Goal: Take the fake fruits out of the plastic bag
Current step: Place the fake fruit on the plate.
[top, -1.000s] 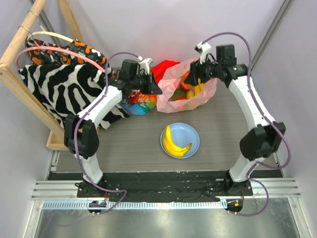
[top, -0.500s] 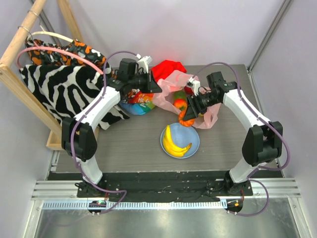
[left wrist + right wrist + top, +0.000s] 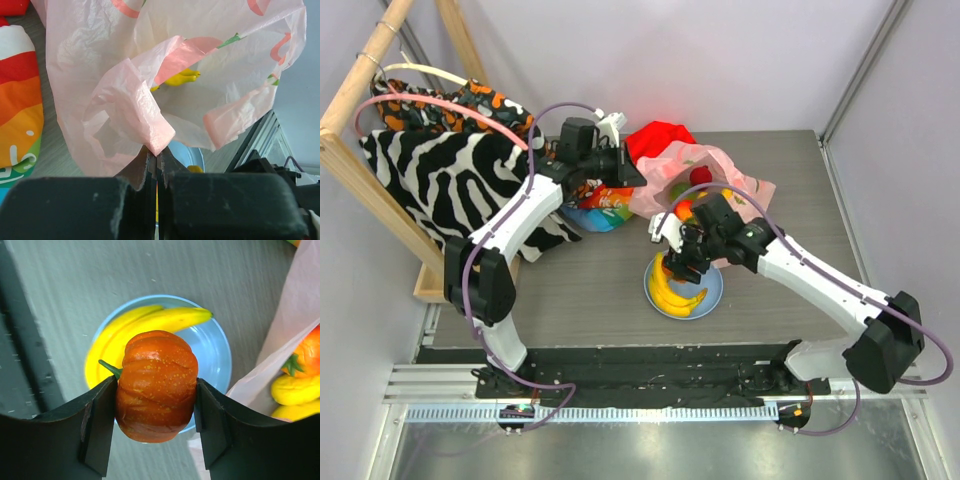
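Your right hand [image 3: 157,412] grips the orange fruit [image 3: 156,385], fingers partly spread, over the plate [image 3: 216,347] at mid-frame where the bananas [image 3: 150,320] already lie, your left hand [image 3: 156,170] is pinched tight on the bag [image 3: 100,75], and at least two fruits [image 3: 295,390] at the right edge are left inside
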Tool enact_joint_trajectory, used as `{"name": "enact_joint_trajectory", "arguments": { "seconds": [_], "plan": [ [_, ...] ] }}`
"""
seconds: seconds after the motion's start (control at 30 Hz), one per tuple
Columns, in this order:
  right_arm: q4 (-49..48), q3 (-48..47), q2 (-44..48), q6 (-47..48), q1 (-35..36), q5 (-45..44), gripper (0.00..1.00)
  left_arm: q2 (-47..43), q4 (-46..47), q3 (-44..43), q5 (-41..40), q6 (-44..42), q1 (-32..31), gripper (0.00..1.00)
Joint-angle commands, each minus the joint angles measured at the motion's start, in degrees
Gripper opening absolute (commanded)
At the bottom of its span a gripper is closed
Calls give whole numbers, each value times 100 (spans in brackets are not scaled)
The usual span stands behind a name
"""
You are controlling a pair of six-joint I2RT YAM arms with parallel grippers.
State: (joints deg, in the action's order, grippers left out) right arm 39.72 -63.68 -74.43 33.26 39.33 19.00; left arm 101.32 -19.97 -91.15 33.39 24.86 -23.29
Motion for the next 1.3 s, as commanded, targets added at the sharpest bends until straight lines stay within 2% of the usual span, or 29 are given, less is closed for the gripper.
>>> {"name": "enact_joint_trajectory", "arguments": {
  "seconds": [0.0, 0.2, 0.3, 0.33, 0.37, 0.5, 0.57, 0.67, 0.87, 0.97, 1.0, 1.27],
  "plan": [
    [-659, 154, -141, 251, 48, -880, 41, -227, 177, -175, -78, -113, 0, 0],
    [-607, 295, -474, 33, -57, -723, 42, -235, 169, -148, -78, -113, 0, 0],
    [-466, 251, -782, -179, -521, -145, 42, -227, 107, -148, -69, -175, 0, 0],
    [-396, 138, -914, -196, -680, 484, 42, -227, 90, -140, -60, -192, 0, 0],
    [-265, 67, -1037, -292, -1038, 725, 42, -209, 72, -131, -69, -201, -9, 0],
    [191, -390, -1845, -373, -1725, 1824, 43, -183, 63, -113, -78, -245, -9, 0],
    [752, -767, -2398, -233, -1902, 2463, 48, -165, 63, -113, -69, -254, 0, 0],
    [975, -1093, -2848, -311, -2140, 3142, 50, -112, 54, -139, -69, -263, 0, 0],
    [730, -1182, -3042, -460, -2140, 3382, 63, -33, 37, -218, -60, -289, -18, 0],
    [730, -1322, -3165, -460, -2123, 3329, 75, 19, 28, -245, -61, -289, -18, 0],
    [730, -1366, -3191, -478, -2123, 3199, 99, 46, 37, -254, -60, -289, -27, 0],
    [1213, -1533, -2937, -29, -2210, 2591, 100, 160, 72, -385, -16, -245, -44, 0]
  ]
}}
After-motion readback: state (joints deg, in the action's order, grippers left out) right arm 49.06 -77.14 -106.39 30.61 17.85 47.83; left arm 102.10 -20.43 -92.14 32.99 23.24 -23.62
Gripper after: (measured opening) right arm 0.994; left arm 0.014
